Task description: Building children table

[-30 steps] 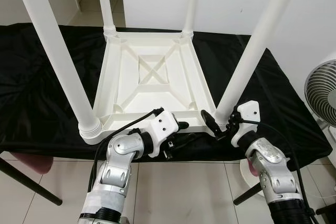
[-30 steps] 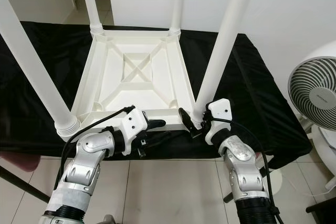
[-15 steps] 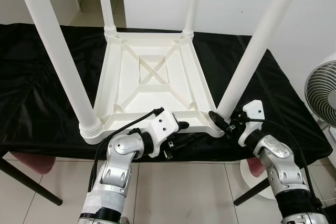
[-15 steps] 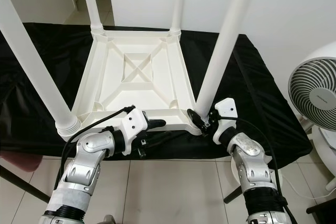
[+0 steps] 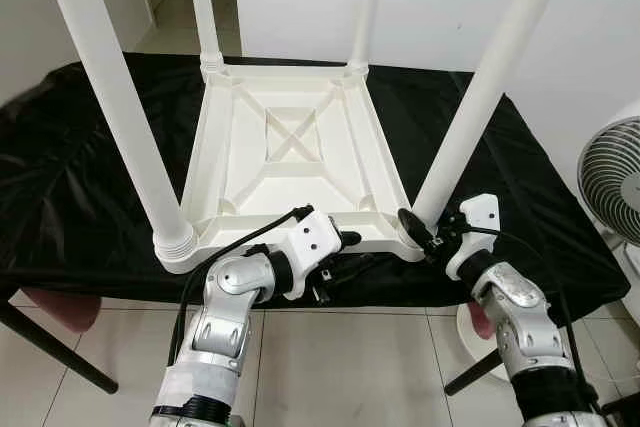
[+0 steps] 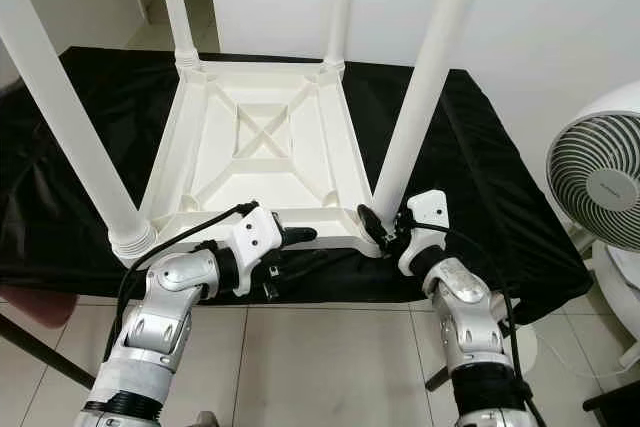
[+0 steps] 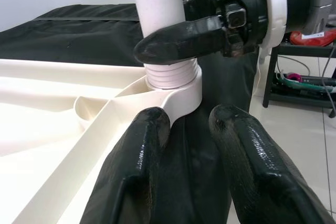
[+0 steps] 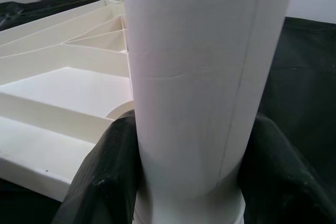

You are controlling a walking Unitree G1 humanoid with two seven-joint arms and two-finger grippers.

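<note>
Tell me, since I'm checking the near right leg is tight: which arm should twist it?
Right. The right gripper has its fingers either side of the near right leg at its base. The left gripper sits by the tabletop's front edge, holding nothing.

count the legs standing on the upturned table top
4: near left corner leg; near right leg, with the right gripper shut on its base; far left leg; far right leg.

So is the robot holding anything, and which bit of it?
Yes. The right pincer grips the near-right table leg at its base, just above the socket. The left pincer holds nothing.
</note>
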